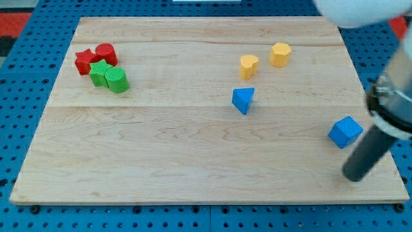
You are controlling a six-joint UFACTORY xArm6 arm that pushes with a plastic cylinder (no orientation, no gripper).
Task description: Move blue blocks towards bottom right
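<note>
A blue triangular block (243,100) lies right of the board's middle. A blue cube (345,131) lies near the view's right edge of the wooden board (193,161). My tip (353,175) is the lower end of the dark rod at the view's bottom right. It stands just below and slightly right of the blue cube, apart from it, and far right of the blue triangular block.
Two yellow blocks (249,65) (280,54) lie above the blue triangular block. At the view's upper left a red star (84,62), a red cylinder (106,53), a green star (99,73) and a green cylinder (117,80) cluster together. The arm's body (393,103) overhangs the right edge.
</note>
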